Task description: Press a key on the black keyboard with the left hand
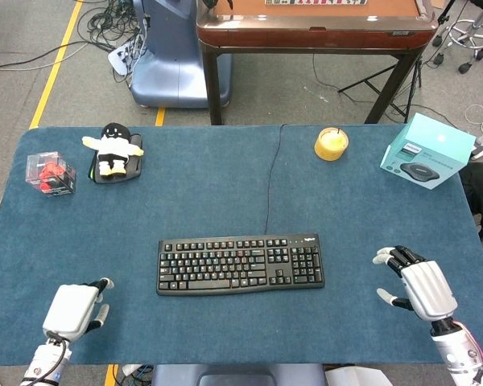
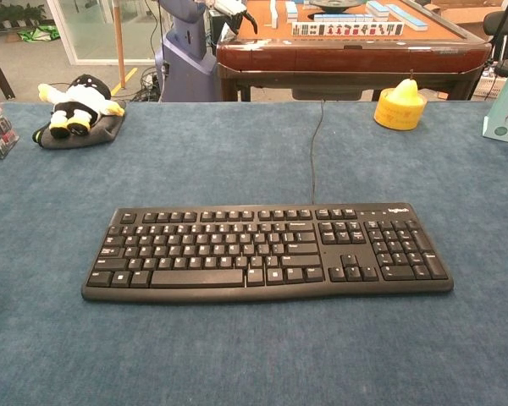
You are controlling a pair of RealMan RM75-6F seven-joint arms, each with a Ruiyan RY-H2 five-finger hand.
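The black keyboard (image 1: 240, 264) (image 2: 267, 251) lies flat at the middle of the blue table mat, its cable (image 1: 268, 185) running to the far edge. My left hand (image 1: 74, 310) hovers near the front left corner of the mat, well to the left of the keyboard and touching nothing, its fingers loosely apart. My right hand (image 1: 420, 288) hovers at the front right, fingers spread and empty, a short way from the keyboard's number pad. Neither hand appears in the chest view.
A black and white plush toy (image 1: 113, 150) (image 2: 74, 103) and a clear box of red pieces (image 1: 51, 172) sit at the back left. A yellow object (image 1: 331, 144) (image 2: 400, 105) and a teal box (image 1: 427, 150) stand at the back right.
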